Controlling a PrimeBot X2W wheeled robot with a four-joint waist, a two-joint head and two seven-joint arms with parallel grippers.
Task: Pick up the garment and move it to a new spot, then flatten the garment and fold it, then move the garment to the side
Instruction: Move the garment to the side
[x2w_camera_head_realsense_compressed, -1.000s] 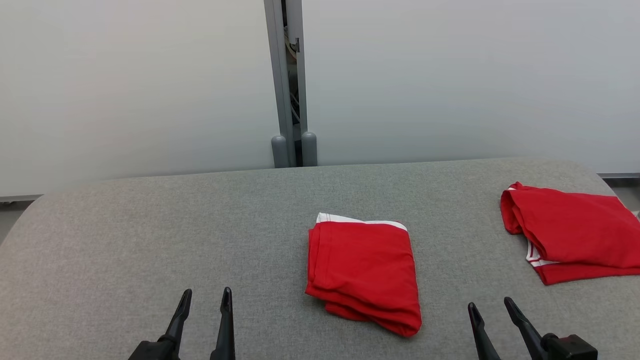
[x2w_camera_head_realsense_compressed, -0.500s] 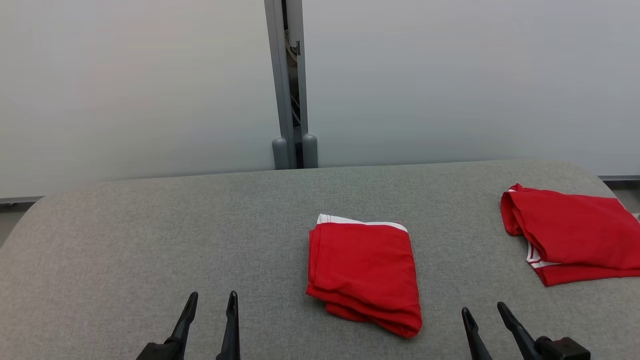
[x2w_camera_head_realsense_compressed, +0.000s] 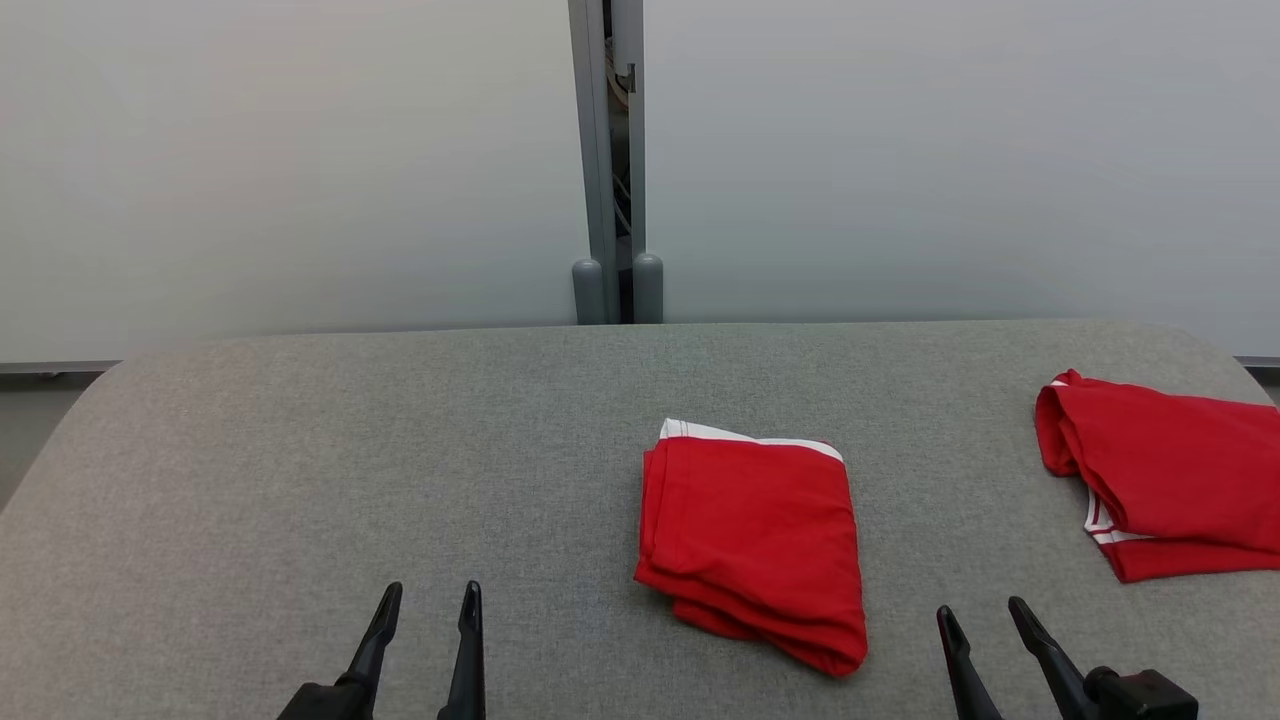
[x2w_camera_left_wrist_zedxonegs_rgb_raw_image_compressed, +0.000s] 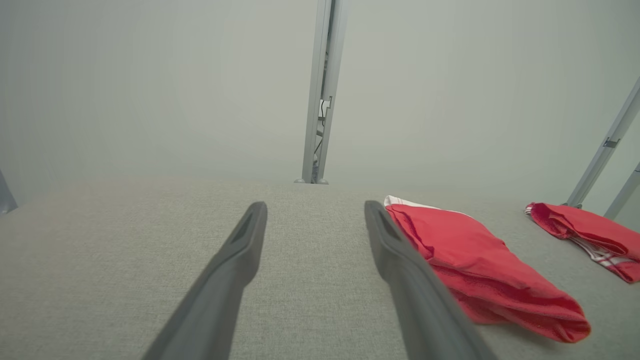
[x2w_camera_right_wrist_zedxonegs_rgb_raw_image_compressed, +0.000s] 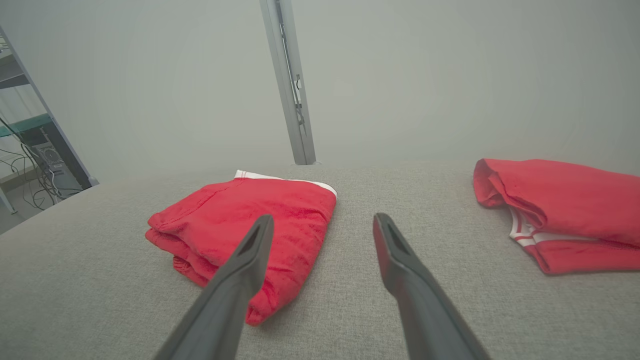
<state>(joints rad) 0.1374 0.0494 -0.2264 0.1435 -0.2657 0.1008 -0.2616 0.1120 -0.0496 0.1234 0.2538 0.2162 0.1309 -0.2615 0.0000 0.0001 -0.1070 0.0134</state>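
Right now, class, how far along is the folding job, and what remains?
Done: the centre garment lies folded on the table; a second folded garment sits at the far right. In hand: nothing, the left gripper and right gripper are open, empty. Left: probably moving the centre garment aside.

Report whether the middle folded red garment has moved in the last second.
No. The camera shifted; the folded garment lies where it was against the table's far edge and the other garment.
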